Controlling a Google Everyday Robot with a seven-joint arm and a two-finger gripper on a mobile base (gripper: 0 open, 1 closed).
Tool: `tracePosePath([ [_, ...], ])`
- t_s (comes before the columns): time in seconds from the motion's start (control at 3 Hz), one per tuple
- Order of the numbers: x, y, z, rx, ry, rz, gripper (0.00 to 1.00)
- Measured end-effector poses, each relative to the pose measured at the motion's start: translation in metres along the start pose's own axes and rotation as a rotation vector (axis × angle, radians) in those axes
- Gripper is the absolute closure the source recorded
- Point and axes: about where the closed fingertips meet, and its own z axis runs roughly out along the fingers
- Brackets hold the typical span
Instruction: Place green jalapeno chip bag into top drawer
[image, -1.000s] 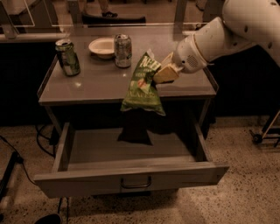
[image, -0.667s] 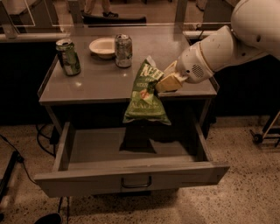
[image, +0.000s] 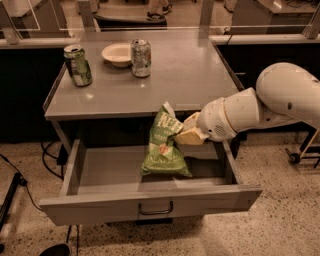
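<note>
The green jalapeno chip bag (image: 163, 146) hangs upright, its lower end down inside the open top drawer (image: 110, 172). My gripper (image: 184, 132) is shut on the bag's upper right edge, just under the tabletop's front edge. The white arm (image: 260, 107) reaches in from the right. The drawer is pulled out wide; its flat front panel carries a small bar handle (image: 155, 209).
On the grey table (image: 180, 75) stand a green-and-white soda can (image: 78, 65) at the left, a silver can (image: 141, 58) and a white bowl (image: 117, 53) at the back. A cable (image: 20, 180) lies on the floor at the left.
My gripper has moved down and forward with the bag, from above table height over the table's front edge to above the open drawer. The bag's bottom now sits inside the drawer.
</note>
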Motion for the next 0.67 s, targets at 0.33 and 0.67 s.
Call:
tracePosePath([
  [0.33,0.0,0.0,0.0,0.0,0.001,0.0,1.0],
  [0.67,0.019,-0.004,0.018,0.002,0.029,-0.015,1.0],
])
